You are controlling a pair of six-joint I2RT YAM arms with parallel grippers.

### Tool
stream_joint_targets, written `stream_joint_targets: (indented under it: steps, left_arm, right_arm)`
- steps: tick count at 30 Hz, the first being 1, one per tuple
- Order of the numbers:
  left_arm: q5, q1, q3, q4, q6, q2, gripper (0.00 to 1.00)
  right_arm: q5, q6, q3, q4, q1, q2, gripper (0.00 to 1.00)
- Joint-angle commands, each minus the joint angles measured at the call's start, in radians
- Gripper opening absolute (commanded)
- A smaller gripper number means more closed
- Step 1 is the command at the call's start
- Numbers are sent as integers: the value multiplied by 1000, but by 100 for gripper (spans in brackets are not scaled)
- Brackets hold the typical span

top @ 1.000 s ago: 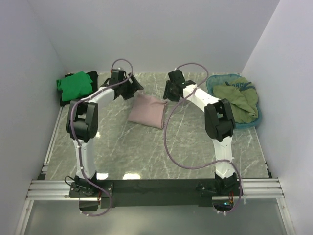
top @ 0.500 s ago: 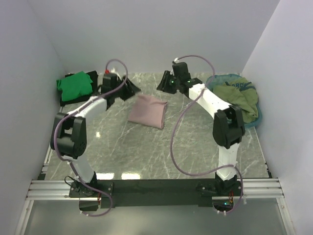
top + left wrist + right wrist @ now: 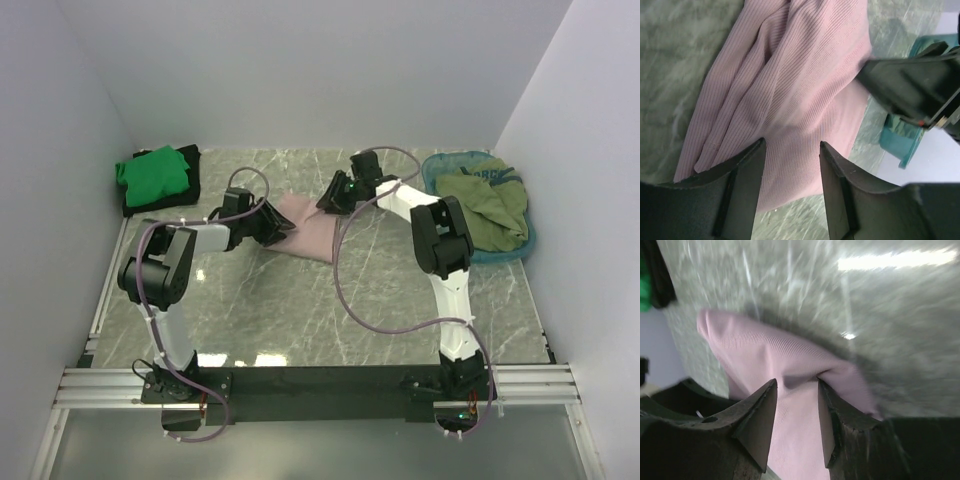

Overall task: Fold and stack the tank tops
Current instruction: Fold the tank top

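A folded dusty pink tank top [image 3: 312, 230] lies on the marble table mid-back. My left gripper [image 3: 280, 226] is low at its left edge, open, with the ribbed pink cloth [image 3: 790, 75] between and below the fingers. My right gripper [image 3: 334, 196] is low at the top's far right edge, open, straddling a fold of the pink cloth [image 3: 765, 355]. The bright green tank top [image 3: 152, 171] lies folded on the black one [image 3: 190, 160] at the back left. The olive green tank top [image 3: 490, 205] lies crumpled in the basket.
The teal oval basket [image 3: 525, 250] stands at the back right by the right wall; its corner shows in the left wrist view [image 3: 897, 142]. The right gripper's black body [image 3: 912, 85] is close across the pink top. White walls enclose the table.
Both arms have come down from above the table to the pink top. The left gripper moved toward the front and nearer to its left edge; the right gripper dropped onto its far right edge.
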Motion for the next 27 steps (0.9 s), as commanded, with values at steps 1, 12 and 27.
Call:
stream_joint_targets:
  steps: [1, 12, 27]
  left_arm:
    - [-69, -20, -49, -27, -42, -58, 54]
    - [-241, -212, -94, -127, -138, -217, 57]
    - [-399, -129, 46, -436, 97, -260, 84]
  right_arm:
    - [22, 35, 43, 0, -42, 17, 45]
    - [236, -146, -77, -133, -42, -192, 45]
    - [371, -276, -241, -196, 73, -464, 45]
